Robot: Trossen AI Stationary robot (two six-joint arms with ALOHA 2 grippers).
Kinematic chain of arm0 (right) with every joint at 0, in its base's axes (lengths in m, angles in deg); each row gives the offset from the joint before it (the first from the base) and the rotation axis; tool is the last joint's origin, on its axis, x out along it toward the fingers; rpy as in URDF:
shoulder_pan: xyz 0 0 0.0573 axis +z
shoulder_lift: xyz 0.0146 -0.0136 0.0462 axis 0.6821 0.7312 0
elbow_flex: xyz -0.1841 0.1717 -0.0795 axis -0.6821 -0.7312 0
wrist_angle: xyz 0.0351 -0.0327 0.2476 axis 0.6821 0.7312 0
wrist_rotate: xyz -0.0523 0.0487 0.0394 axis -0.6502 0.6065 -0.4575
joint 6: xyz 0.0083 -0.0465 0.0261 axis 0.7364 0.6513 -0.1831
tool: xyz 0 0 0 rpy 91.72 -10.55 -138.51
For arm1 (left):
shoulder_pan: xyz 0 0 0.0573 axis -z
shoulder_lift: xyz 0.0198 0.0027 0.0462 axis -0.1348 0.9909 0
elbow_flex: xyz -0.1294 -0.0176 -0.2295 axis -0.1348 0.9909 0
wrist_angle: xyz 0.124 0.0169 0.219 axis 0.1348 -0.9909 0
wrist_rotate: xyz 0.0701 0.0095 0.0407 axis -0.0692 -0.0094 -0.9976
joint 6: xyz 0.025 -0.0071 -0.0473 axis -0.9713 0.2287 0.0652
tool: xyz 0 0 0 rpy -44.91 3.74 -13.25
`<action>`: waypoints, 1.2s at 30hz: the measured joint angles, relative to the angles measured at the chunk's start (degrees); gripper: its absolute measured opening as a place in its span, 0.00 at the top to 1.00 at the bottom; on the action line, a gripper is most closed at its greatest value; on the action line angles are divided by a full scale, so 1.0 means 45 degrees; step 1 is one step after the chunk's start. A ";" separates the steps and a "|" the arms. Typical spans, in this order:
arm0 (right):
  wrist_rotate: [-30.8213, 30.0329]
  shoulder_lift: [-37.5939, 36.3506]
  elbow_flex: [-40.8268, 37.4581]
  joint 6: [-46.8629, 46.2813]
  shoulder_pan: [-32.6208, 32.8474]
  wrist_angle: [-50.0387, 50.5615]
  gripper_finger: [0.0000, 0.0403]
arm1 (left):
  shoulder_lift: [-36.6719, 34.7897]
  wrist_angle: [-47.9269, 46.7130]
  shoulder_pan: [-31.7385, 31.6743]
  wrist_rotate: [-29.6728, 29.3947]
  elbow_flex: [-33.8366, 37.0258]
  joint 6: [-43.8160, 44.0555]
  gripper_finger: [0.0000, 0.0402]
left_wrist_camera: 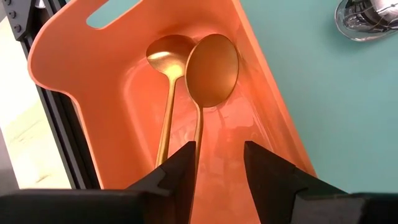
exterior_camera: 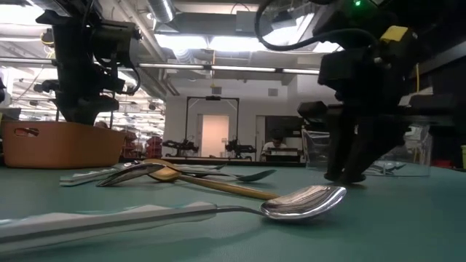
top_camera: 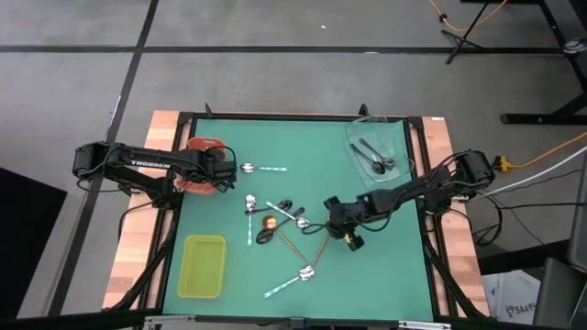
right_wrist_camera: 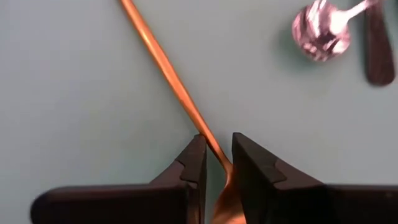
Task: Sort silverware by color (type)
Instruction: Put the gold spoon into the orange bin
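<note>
My right gripper is down at the green mat in the table's middle, part open around a copper spoon. More spoons lie to its left: a copper one, mint-handled ones, a dark one. My left gripper hangs open over the red tray, where two gold spoons lie on the floor. Black spoons lie in the clear tray. My right gripper has the copper spoon's neck, where the thin handle meets the bowl, between its two fingers. The fingers slant down from the table's right side and lie across the spoon. The handle runs away over the mat.
A yellow-green tray sits at the near left. A mint-handled spoon lies just right of the red tray. In the right wrist view a shiny spoon bowl and a dark handle lie close by.
</note>
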 joint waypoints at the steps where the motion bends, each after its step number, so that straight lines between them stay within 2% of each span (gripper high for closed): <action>1: 0.0067 0.0002 0.0186 -0.0060 0.0000 0.0337 0.85 | 0.0000 0.0000 -0.0004 0.0000 0.0000 0.0000 0.68; 7: 0.0030 0.0065 0.1045 0.0144 -0.0015 0.1776 0.85 | 0.0000 0.0000 0.0000 0.0000 0.0000 0.0005 0.68; 14: -0.0290 0.0172 0.1154 0.0335 -0.0010 0.2659 0.85 | 0.0000 0.0005 -0.0001 0.0000 0.0000 0.0005 0.68; 31: -0.0252 0.0507 0.1171 0.0389 0.0000 0.2672 0.85 | -0.0005 0.0066 0.0000 0.0001 0.0000 0.0005 0.68; 36: -0.0230 0.0507 0.1166 0.0415 0.0000 0.2667 0.90 | -0.0005 0.0092 0.0001 0.0004 0.0000 0.0005 0.68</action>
